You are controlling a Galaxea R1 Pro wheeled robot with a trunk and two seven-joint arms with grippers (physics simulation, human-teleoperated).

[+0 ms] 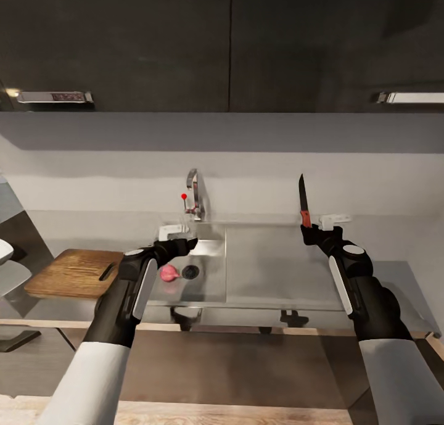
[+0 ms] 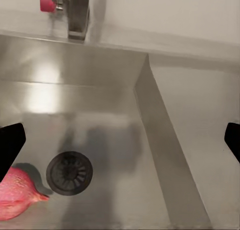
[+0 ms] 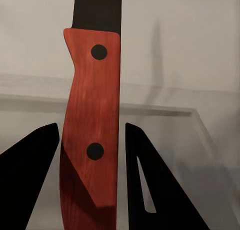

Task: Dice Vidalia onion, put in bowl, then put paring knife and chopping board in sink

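The pink Vidalia onion (image 1: 169, 273) (image 2: 15, 194) lies on the sink (image 1: 213, 289) floor beside the dark drain (image 2: 69, 172). Just above and behind it, over the basin, my left gripper (image 1: 185, 245) (image 2: 120, 142) hangs open with nothing between its fingers. The right gripper (image 1: 306, 229) (image 3: 92, 182) is shut on the red-orange handle of the paring knife (image 1: 303, 198) (image 3: 91, 115), holding it upright, blade pointing up, over the countertop (image 1: 277, 271) right of the basin. The chopping board (image 1: 74, 272) lies left of the sink. I cannot tell whether a white sliver (image 1: 4, 250) at the left edge is the bowl.
A chrome tap (image 1: 194, 193) with a red knob (image 1: 184, 196) stands behind the basin. Small white fittings (image 1: 172, 231) (image 1: 333, 218) sit on my grippers. Dark upper cabinets (image 1: 222, 42) hang overhead. The counter's wood front edge (image 1: 246, 330) is near my trunk.
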